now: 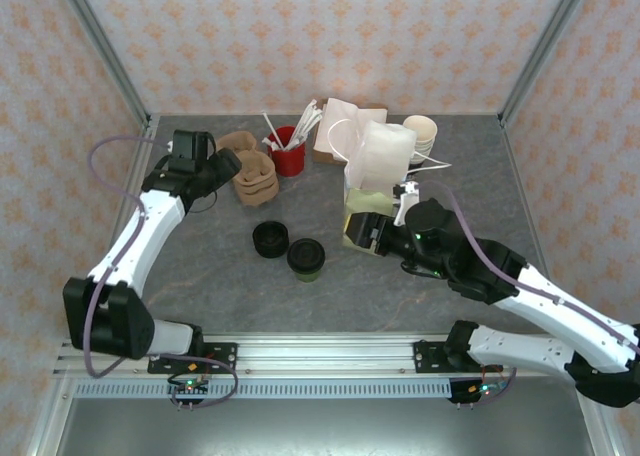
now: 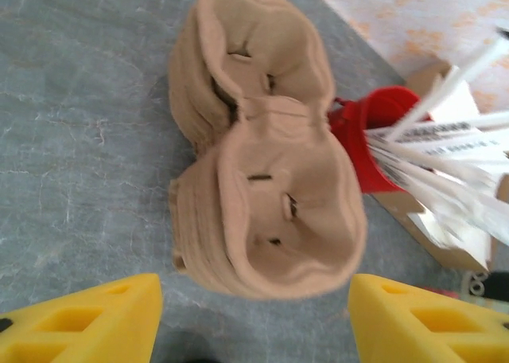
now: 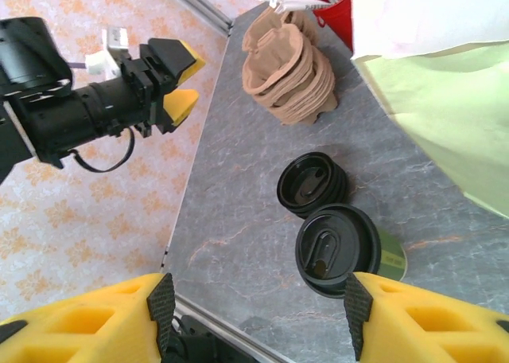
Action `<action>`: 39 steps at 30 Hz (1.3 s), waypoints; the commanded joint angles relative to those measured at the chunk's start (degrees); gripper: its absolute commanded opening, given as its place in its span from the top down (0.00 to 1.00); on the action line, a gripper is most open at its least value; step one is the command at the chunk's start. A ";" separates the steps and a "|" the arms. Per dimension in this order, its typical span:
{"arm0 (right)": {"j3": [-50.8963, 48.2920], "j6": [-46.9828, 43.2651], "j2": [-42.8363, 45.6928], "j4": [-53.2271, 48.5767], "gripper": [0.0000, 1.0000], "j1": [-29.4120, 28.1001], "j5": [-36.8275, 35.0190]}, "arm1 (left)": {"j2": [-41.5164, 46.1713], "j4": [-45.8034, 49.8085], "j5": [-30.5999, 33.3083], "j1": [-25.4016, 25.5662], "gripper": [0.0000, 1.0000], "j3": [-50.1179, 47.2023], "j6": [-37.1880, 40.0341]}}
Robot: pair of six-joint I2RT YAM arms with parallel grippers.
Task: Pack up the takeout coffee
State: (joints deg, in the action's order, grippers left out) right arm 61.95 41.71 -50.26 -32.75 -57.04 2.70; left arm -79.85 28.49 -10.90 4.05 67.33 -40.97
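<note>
Paper bag point(image 3: 445, 116) stands open-side up, ahead-right of right gripper point(image 3: 258, 303); we judge it the packing target.
Carrier stack point(image 2: 262, 164) dead ahead of left gripper point(image 2: 254, 315); jaws spread, empty, likely lining up on top tray.
Takeout coffee point(image 3: 339, 251) upright, lidded, ahead between spread right jaws, untouched.
Lid pile point(image 3: 312, 185) just beyond it.

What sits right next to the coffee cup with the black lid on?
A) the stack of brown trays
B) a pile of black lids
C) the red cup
B: the pile of black lids stands just beside the coffee cup, while the red cup and the brown trays sit farther back.
</note>
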 commanded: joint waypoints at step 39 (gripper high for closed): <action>0.54 -0.12 6.58 -6.59 0.40 0.52 -6.04 | -12.92 -8.45 -9.94 -2.35 0.69 1.84 -4.64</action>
State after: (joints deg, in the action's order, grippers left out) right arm 62.00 41.74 -44.49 -38.44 -56.80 -1.76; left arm -91.85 21.43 -20.47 2.20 67.90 -44.93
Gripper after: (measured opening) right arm 0.601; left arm 0.317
